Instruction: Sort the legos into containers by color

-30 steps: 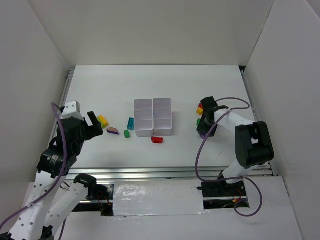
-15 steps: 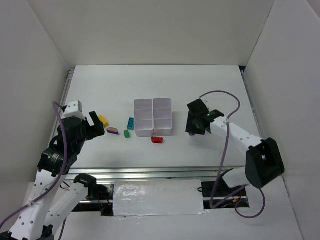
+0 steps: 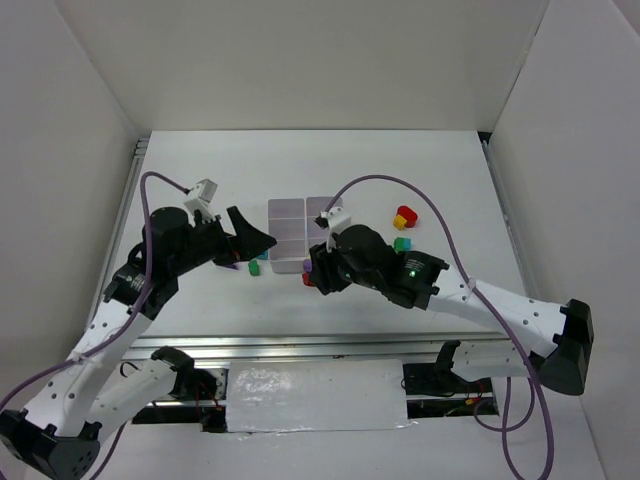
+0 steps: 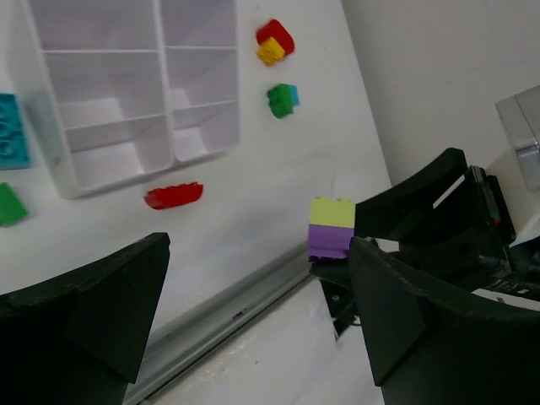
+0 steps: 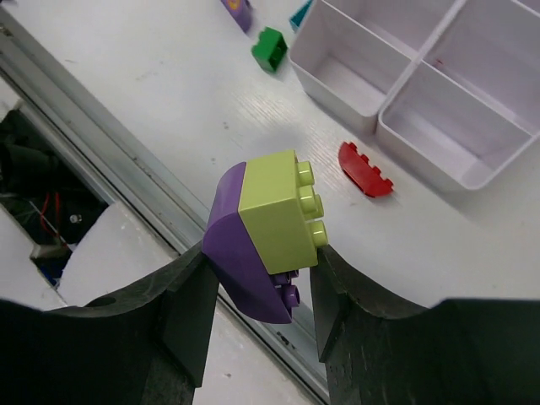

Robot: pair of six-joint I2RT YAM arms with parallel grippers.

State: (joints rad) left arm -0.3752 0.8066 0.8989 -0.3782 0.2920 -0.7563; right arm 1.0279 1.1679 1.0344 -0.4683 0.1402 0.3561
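Observation:
My right gripper (image 5: 263,283) is shut on a lime brick stacked on a purple brick (image 5: 272,221), held above the table. From above, this gripper (image 3: 314,268) sits just in front of the white containers (image 3: 288,214). My left gripper (image 4: 253,312) is open and holds nothing; the held stack (image 4: 331,228) shows beyond its right finger. From above, the left gripper (image 3: 248,243) is at the containers' left side. A red lego (image 4: 173,195) lies before the containers (image 4: 126,93), and a green lego (image 3: 254,268) and a teal lego (image 4: 10,131) lie to their left.
A red-and-yellow pair of bricks (image 3: 405,217) and a green-and-teal pair (image 3: 401,243) lie right of the containers. A metal rail (image 3: 300,345) runs along the table's near edge. White walls close in the back and both sides.
My right arm has swung from the right side to the front of the containers, carrying the lime-and-purple stack. My left arm has reached right, up to the containers' left side.

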